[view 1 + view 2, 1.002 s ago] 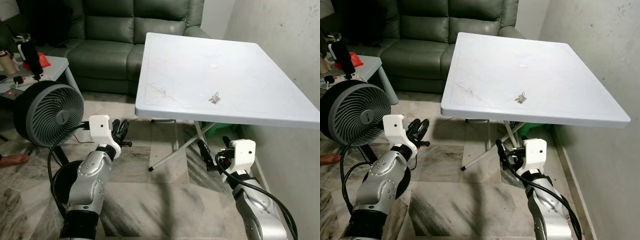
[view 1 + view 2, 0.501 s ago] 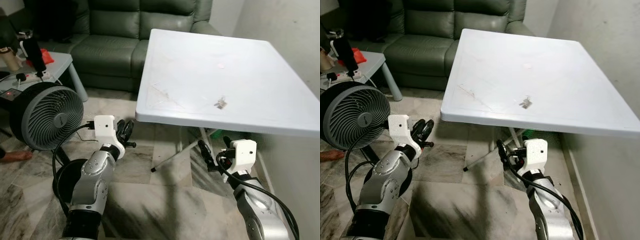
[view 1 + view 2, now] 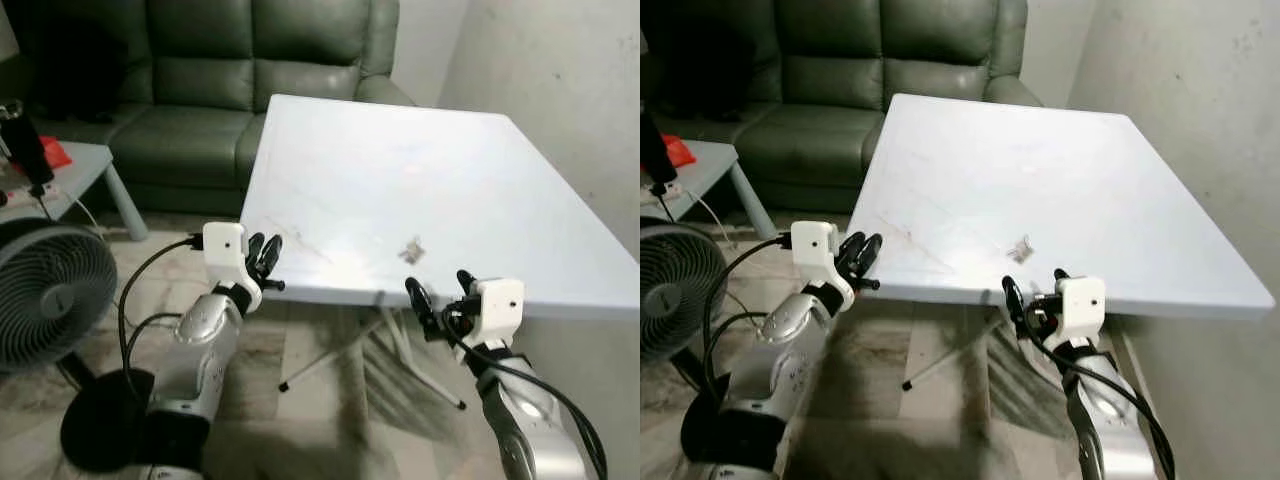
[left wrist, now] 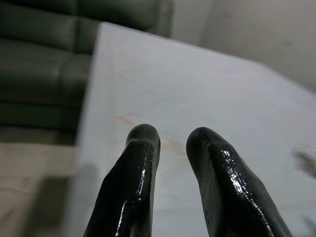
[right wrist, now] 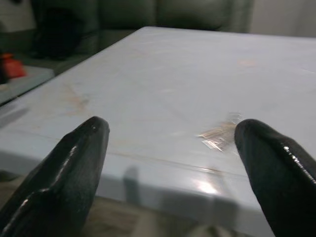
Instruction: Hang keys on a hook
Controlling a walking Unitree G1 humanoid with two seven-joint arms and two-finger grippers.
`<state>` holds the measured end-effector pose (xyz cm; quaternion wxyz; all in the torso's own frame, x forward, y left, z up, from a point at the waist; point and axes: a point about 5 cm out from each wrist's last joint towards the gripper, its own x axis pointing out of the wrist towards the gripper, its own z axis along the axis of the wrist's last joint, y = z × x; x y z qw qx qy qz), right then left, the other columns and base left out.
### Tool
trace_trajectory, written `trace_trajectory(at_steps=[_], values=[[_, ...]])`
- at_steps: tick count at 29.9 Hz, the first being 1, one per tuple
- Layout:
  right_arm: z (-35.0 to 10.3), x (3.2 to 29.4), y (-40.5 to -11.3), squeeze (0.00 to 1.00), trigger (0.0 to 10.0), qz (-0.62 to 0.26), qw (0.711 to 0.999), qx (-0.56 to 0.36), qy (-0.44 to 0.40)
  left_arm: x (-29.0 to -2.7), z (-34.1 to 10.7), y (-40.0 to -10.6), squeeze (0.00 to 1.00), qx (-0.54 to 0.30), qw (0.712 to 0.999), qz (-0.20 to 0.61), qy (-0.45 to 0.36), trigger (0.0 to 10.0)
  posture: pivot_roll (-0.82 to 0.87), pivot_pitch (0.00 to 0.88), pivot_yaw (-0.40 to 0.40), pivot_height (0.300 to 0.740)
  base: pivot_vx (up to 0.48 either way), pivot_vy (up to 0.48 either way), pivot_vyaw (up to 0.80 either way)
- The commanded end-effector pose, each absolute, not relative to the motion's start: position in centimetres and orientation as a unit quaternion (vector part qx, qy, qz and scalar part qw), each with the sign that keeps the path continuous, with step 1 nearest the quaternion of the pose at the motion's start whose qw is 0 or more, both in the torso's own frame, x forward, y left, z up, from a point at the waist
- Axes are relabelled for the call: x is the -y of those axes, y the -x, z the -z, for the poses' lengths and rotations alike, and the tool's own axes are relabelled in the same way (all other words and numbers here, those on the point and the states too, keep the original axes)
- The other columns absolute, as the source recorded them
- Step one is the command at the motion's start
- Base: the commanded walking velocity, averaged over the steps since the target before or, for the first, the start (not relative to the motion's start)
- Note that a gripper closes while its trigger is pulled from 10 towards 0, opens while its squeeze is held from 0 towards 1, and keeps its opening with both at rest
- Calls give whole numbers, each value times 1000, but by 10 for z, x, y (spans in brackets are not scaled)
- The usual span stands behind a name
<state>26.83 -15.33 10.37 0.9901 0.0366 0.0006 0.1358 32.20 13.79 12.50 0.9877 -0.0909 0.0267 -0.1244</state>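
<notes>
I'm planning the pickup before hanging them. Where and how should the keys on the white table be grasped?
The keys lie flat near the table's front edge. Probably best to pinch the raised bunch from above with the open right gripper, which sits higher than that edge; their finer shape is too blurred to tell.

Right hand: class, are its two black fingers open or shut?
Open. The right hand shows a wide gap between its fingers, with the keys lying on the white table beyond.
</notes>
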Motion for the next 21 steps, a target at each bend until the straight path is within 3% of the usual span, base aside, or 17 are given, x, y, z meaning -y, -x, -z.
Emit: trace_trajectory(at_steps=[1,9,21], values=[[-106,162,-268,0,10000,-127,992,3,-28,-131,-127,-323,0,-26,987,132,92,10000,-92,16,-50,740,386,0,0],[-106,161,-269,0,10000,-132,991,3,-25,-133,-126,-323,0,-27,989,119,86,10000,-88,19,-55,740,366,0,0],[-106,162,-275,0,10000,-129,992,-10,9,-134,-129,-319,0,0,991,110,80,10000,-78,30,-71,740,0,0,0]])
